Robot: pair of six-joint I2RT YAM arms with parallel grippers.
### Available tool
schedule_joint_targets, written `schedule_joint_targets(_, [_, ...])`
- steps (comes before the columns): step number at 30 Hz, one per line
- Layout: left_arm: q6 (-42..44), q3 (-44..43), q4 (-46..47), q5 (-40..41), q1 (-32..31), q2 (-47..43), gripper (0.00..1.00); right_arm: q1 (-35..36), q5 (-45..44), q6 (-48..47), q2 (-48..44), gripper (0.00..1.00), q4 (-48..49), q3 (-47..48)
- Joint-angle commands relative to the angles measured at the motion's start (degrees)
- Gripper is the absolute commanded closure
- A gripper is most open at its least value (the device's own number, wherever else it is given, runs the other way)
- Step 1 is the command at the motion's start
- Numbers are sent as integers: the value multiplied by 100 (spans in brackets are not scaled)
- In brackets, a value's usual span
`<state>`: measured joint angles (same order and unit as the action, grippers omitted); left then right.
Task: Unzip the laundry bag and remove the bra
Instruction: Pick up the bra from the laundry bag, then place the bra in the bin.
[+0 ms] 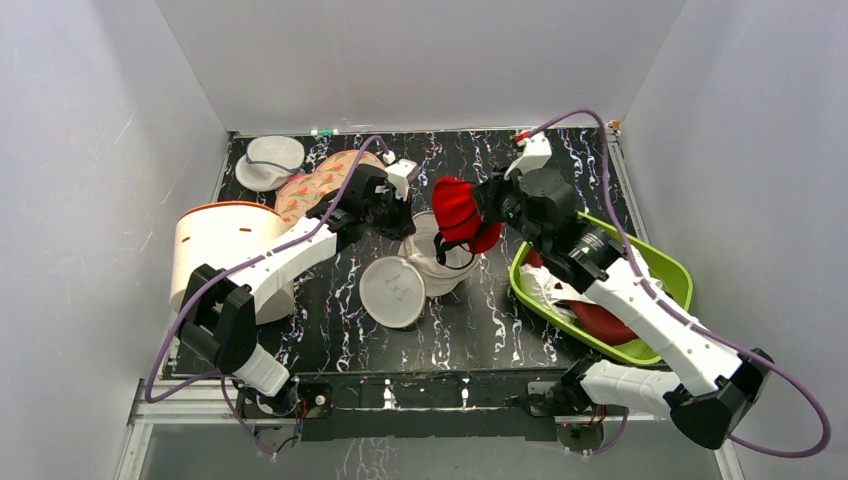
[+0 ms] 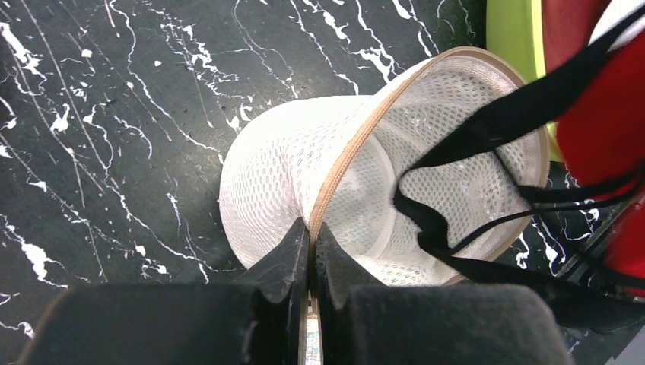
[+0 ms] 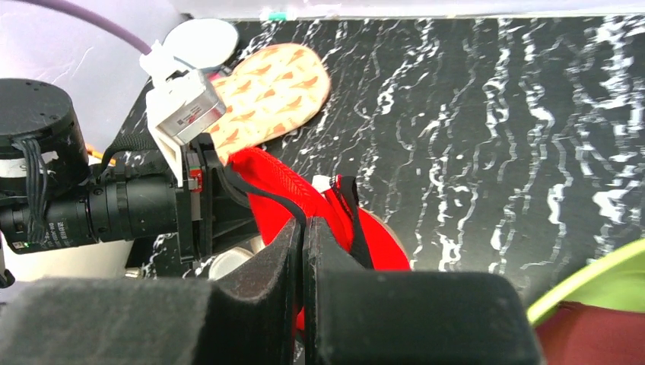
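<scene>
The laundry bag (image 1: 400, 285) lies open at the table's middle, its two cream-white mesh halves spread apart. My left gripper (image 1: 406, 226) is shut on the bag's tan zipper rim (image 2: 338, 171), its jaws closed on it (image 2: 312, 232). My right gripper (image 1: 486, 212) is shut on the bright red bra (image 1: 458, 212) and holds it above the bag's far edge. In the right wrist view the gripper (image 3: 303, 226) pinches the bra (image 3: 278, 190) at a dark strap. The bra's dark straps (image 2: 456, 148) hang across the bag's open mouth (image 2: 464, 114).
A white tub with an orange rim (image 1: 215, 250) stands at the left. A greyish mesh pod (image 1: 270, 160) and a patterned garment (image 1: 320, 182) lie at the back left. A green bin (image 1: 655, 262) with maroon garments (image 1: 603, 322) sits at the right.
</scene>
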<state>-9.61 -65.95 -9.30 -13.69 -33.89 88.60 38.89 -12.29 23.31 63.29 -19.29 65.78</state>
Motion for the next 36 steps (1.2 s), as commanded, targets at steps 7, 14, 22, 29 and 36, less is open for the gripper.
schedule_joint_targets(7, [37, -313, -248, 297, -17, -150, 100, -13, -2327, -1202, -1482, 100, -977, 1111])
schedule_joint_targets(14, [42, -317, -269, 326, -13, -177, 100, -15, -3696, -1164, -2682, 100, -1132, 754])
schedule_joint_targets(22, [29, -278, -221, 324, -18, -147, 100, -20, -5575, -773, -2374, 100, -1536, 13])
schedule_joint_targets(29, [42, -269, -238, 359, -19, -143, 100, -26, -6370, -197, -1823, 100, -1684, -461])
schedule_joint_targets(36, [30, -261, -213, 318, -17, -229, 100, -383, -6742, -156, -2015, 100, -1881, -685])
